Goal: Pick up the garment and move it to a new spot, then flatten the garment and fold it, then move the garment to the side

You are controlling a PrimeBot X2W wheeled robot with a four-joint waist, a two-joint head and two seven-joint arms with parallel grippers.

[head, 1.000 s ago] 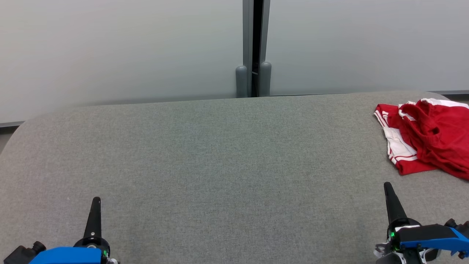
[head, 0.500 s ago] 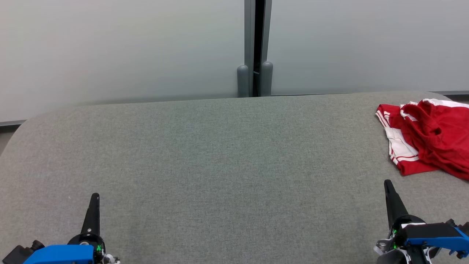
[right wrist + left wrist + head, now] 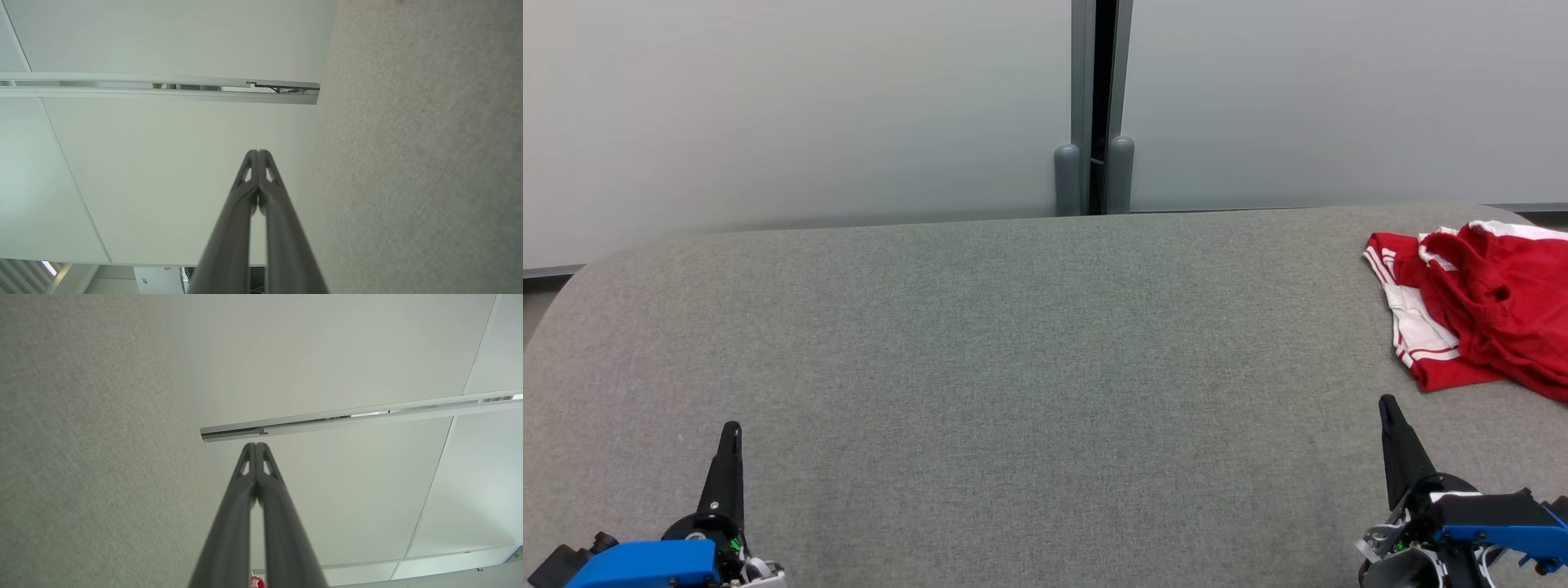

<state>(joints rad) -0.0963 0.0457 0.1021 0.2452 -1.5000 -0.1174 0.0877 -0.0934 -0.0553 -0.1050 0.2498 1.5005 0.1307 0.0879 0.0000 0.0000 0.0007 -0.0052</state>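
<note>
My left fingers (image 3: 720, 474) and right fingers (image 3: 1401, 449) are closed, empty. The red garment (image 3: 1494, 318) looks limp; I'd pinch a raised fold.

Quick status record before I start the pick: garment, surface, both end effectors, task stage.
garment: red with white trim, crumpled, at the table's far right, partly cut off by the head view's edge
surface: grey fabric-covered table
left end effector: shut, holding nothing, far from the garment
right end effector: shut, holding nothing, nearer the garment, not touching it
task stage: pick-up not yet begun
</note>
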